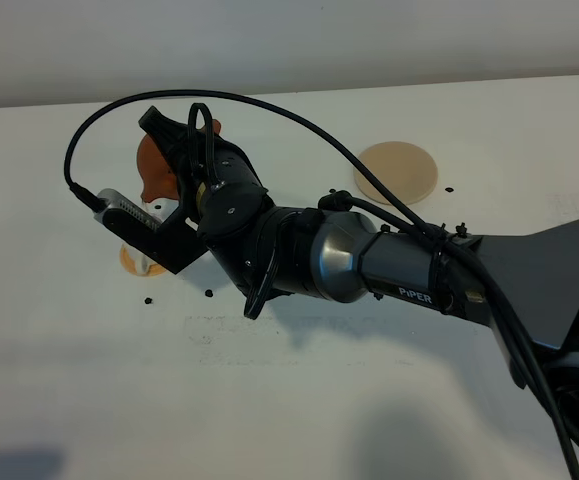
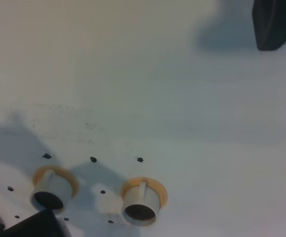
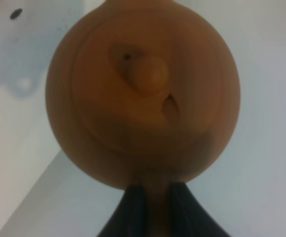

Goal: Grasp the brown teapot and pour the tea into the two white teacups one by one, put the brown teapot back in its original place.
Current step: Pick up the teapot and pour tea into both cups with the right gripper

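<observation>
**Q:** What is being shown in the high view?

**A:** The brown teapot (image 1: pixel 154 165) is being held clear of the table (image 1: pixel 299 400), at about ten o'clock from the table's middle. The pale coaster (image 1: pixel 396 172) is lying bare at about one o'clock, well apart from the pot.

**Q:** How are the grippers being reported?

**A:** The right gripper (image 3: pixel 153 187) is being seen clamped on the pot's side handle (image 3: pixel 154 207), with one dark finger pressed to each flank. The left gripper's jaws are not being shown clearly in its wrist view, but they are partly apart.

**Q:** Where are the cups being found?

**A:** The two white teacups (image 2: pixel 142 203) are being shown side by side in the left wrist view, each on an orange saucer (image 2: pixel 158 190). The inside of one is looking dark, but tea cannot be told from shadow.

**Q:** How is the pot being expected to handle?

**A:** It is being judged stiff, brittle fired clay, smooth-skinned and made heavier by the liquid inside. The handle, taken close to the body, is being judged the proper hold. A narrow pinch there is being judged likely to let the round body roll. The knobbed lid (image 3: pixel 150 76) is being judged loose enough to slip under a steep tilt
</observation>
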`<action>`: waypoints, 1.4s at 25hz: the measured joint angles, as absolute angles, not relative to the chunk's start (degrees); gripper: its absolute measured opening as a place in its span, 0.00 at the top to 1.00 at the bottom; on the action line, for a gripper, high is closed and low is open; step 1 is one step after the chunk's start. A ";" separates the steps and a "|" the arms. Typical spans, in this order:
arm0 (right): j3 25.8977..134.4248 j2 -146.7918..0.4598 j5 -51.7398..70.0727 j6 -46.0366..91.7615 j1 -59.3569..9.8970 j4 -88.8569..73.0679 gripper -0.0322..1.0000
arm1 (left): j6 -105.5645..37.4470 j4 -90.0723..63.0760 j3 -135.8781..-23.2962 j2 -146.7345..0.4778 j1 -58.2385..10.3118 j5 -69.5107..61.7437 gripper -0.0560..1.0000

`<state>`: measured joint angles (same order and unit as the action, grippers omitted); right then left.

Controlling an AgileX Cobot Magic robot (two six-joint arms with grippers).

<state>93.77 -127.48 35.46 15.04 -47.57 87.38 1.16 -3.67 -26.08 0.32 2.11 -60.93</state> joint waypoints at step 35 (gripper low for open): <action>93.77 -127.53 34.78 9.81 -47.80 82.12 0.88 | 1.16 -3.67 -26.08 0.32 2.11 -60.93 0.64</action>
<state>93.77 -127.53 34.78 9.81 -47.80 82.12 1.16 -3.67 -26.08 0.32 2.11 -60.93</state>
